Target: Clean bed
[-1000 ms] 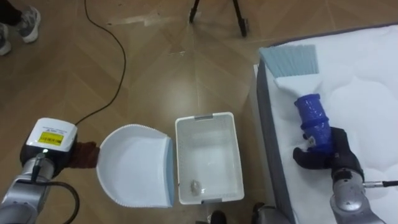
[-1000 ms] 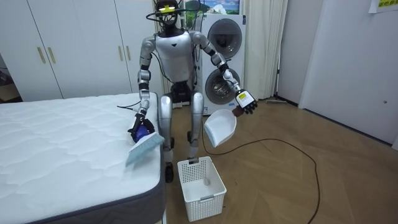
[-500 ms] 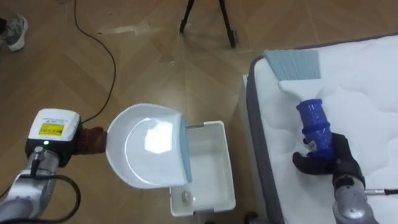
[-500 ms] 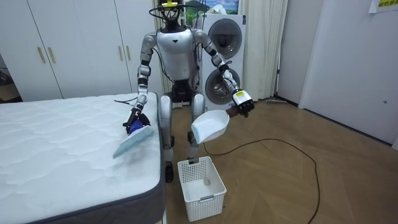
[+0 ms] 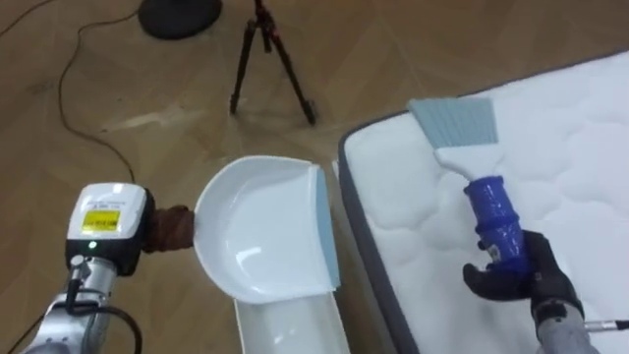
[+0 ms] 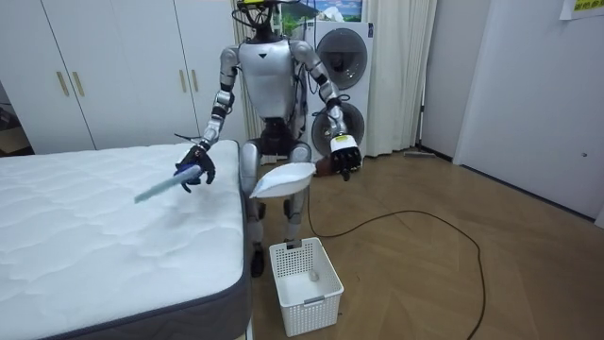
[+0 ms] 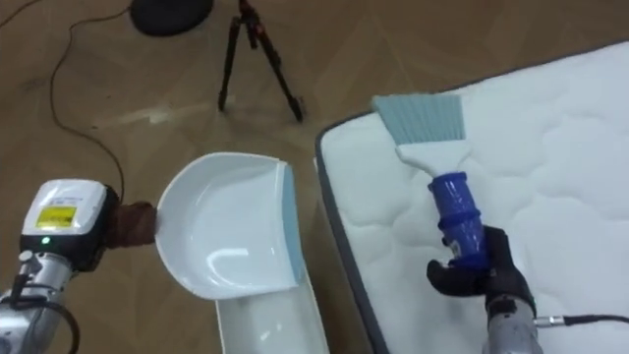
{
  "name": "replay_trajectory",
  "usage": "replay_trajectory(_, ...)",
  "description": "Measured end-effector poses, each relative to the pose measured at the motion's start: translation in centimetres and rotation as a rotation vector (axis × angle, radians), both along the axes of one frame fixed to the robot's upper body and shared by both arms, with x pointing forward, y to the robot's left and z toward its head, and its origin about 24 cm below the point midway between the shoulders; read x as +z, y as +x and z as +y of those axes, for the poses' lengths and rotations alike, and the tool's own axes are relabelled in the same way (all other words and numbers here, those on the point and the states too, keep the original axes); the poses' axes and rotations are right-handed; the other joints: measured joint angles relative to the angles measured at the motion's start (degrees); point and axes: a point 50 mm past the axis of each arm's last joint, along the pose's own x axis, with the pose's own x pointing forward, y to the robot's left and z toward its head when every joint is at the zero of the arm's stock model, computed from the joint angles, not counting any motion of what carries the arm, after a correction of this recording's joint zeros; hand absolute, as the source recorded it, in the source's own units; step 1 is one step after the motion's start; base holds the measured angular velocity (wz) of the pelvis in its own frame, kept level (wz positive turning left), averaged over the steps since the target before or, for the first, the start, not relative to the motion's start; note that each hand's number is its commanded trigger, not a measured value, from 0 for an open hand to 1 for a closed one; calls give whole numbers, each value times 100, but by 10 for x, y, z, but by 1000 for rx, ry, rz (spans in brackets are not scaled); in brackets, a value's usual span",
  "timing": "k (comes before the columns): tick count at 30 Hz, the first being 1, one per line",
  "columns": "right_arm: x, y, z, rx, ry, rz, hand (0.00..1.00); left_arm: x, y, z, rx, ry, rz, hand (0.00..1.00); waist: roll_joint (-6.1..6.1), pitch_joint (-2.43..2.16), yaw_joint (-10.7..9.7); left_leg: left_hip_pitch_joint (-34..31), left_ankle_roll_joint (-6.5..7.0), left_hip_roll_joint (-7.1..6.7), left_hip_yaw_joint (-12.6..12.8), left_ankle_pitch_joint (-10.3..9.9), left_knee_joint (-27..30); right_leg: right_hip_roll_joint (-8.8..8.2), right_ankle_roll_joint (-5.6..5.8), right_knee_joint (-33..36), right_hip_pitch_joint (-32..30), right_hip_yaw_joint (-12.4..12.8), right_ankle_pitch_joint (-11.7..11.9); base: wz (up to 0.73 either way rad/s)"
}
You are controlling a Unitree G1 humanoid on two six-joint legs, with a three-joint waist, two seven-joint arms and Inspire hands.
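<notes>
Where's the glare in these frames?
Left eye view: bright highlights inside the dustpan, sheen on the floor left of the tripod; right eye view: same dustpan highlights; room view: mattress evenly lit around the brush.

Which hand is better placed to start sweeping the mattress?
Right. The right hand grips the brush with its bristles over the mattress corner. The left hand holds the dustpan beside the bed edge, off the mattress.
</notes>
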Motion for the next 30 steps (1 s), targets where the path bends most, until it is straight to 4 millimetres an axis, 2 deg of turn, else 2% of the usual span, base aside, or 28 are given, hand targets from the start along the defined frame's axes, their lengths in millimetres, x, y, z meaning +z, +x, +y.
replay_trajectory(1, 1, 1, 1, 9, 8, -3, 0, 4, -3, 0, 7, -16, -25, 100, -9, -3, 38, 101, -1, 63, 316, -12, -72, -11, -89, -73, -11, -286, 142, -138)
replay_trajectory(2, 2, 2, 1, 9, 11, -5, 0, 6, -3, 0, 11, -26, -40, 100, -10, -7, 61, 128, -1, 98, 469, -12, -96, -10, -126, -133, 3, -421, 230, -129)
replay_trajectory(3, 3, 3, 3, 13, 14, -10, 0, 9, -2, 0, 19, -38, -71, 100, -20, -7, 112, 154, 0, 155, 736, -12, -168, -1, -200, -218, 21, -647, 345, -110)
replay_trajectory(4, 4, 3, 3, 13, 20, -10, 0, 12, 0, 1, 31, -50, -88, 100, -35, -3, 153, 202, 8, 206, 1056, -19, -194, -85, -160, 92, -5, -992, 192, -104)
replay_trajectory(5, 3, 3, 3, 11, 21, -9, 0, 12, 0, 1, 36, -53, -93, 100, -37, -15, 176, 239, 8, 222, 1196, -19, -219, -174, -131, 328, 3, -1160, 45, -97)
replay_trajectory(7, 5, 4, -1, -20, 41, -18, 0, 15, 2, -3, 34, -66, -113, 100, -29, -24, 300, 431, -7, 236, 1765, -8, -380, -600, -13, 865, 401, -1624, -588, -101)
replay_trajectory(8, 5, 4, -2, -26, 42, -19, 0, 15, 2, -3, 36, -75, -115, 100, -37, -19, 353, 478, -10, 238, 1958, -6, -410, -729, 21, 903, 526, -1741, -689, -133)
replay_trajectory(9, 5, 4, -2, -27, 43, -19, 0, 13, 0, -3, 51, -103, -112, 100, -47, -21, 498, 518, -11, 245, 2263, -6, -410, -1026, 139, 892, 822, -2016, -811, -126)
replay_trajectory(10, 5, 4, -2, -32, 51, -20, 0, 15, 1, -2, 60, -113, -118, 100, -70, -24, 533, 488, -11, 253, 2409, -6, -351, -1230, 219, 771, 1049, -2147, -856, -106)
replay_trajectory(12, 4, 4, 0, -44, 74, -21, 0, 19, 2, -2, 70, -122, -136, 100, -129, -3, 526, 470, -33, 253, 2586, 1, -322, -1303, 345, 381, 1152, -2212, -877, -64)
replay_trajectory(14, 3, 5, 2, -41, 80, -21, 0, 20, 2, -2, 70, -125, -140, 100, -136, -4, 514, 456, -62, 282, 2616, 18, -299, -1272, 399, 182, 1174, -2247, -871, -57)
replay_trajectory(15, 3, 5, 5, -31, 84, -20, 0, 20, 3, -2, 70, -129, -145, 100, -132, -7, 459, 424, -65, 349, 2611, 18, -256, -1223, 406, 110, 1177, -2244, -834, -35)
replay_trajectory(16, 2, 6, 6, -24, 91, -18, 0, 21, 4, -3, 71, -139, -150, 100, -130, -9, 382, 410, -75, 412, 2617, 24, -203, -1169, 370, 82, 1175, -2220, -784, -25)
replay_trajectory(19, 5, 8, 8, -9, 106, -28, 0, 20, 4, -5, 79, -147, -152, 100, -139, -6, 315, 365, -111, 600, 2739, 44, -73, -1038, 259, -25, 1144, -2195, -636, -28)
replay_trajectory(23, 7, 12, 10, 18, 118, -35, 0, 16, 4, -8, 103, -176, -148, 100, -164, -11, 137, 367, -173, 723, 2765, 97, -1, -887, 164, -163, 1158, -2082, -536, -21)
replay_trajectory(26, 7, 12, 10, 25, 123, -32, 0, 12, 3, -14, 113, -203, -142, 100, -174, -9, 129, 378, -191, 818, 2758, 106, 139, -792, 78, -165, 1115, -1930, -504, -38)
replay_trajectory(27, 7, 13, 11, 36, 120, -30, 0, 10, 2, -16, 116, -223, -135, 100, -183, -7, 132, 381, -213, 821, 2666, 119, 156, -755, 36, -154, 1064, -1801, -497, -71)
replay_trajectory(29, 8, 14, 12, 63, 112, -25, 0, 5, -4, -15, 141, -260, -120, 100, -188, 3, 239, 312, -264, 736, 1672, 103, 316, -616, -25, -139, 994, -1425, -458, -104)
replay_trajectory(30, 8, 14, 13, 78, 111, -20, 0, 0, -10, -15, 160, -280, -104, 100, -175, 1, 303, 283, -353, 563, 584, 77, 373, -504, -51, -145, 993, -1141, -418, -126)
